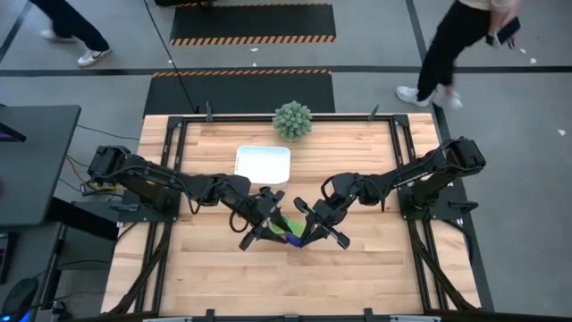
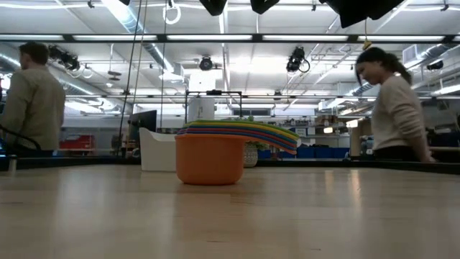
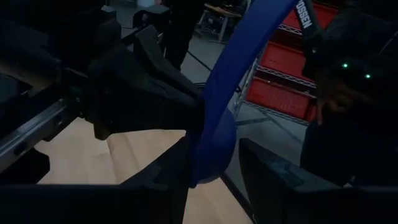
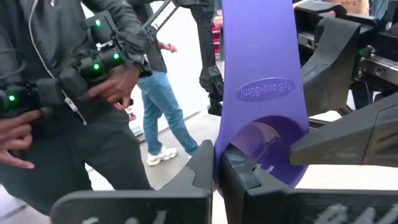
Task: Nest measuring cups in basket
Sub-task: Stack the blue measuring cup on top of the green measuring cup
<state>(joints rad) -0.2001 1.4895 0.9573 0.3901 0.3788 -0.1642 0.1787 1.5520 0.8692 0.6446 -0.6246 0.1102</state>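
Looking straight down, the pale wooden counter (image 1: 214, 268) carries a small shallow white rectangular plastic basket (image 1: 263, 164), empty as far as shows; both claws meet just in front of it, the left claw (image 1: 265, 220) and right claw (image 1: 315, 224) on either side of a stack of small coloured plastic measuring cups (image 1: 292, 231). A spiky grey-green ball plant (image 1: 292, 120) sits behind the basket.

From counter height, the stack (image 2: 228, 150) stands nested, orange cup lowest, its rainbow of flat handles fanned to one side, just in front of the basket (image 2: 157, 150).

Past the left wrist, the left claw (image 3: 214, 177) has its fingers close about a blue cup (image 3: 217, 118); whether they truly pinch it I cannot tell.

Past the right wrist, the right claw (image 4: 217, 163) is clamped tight on the bowl rim of a small purple cup (image 4: 264, 93).

These cups look light, stiff and slick; thin rims or flat handles seem the best hold, gripped gently so they don't squirt free.
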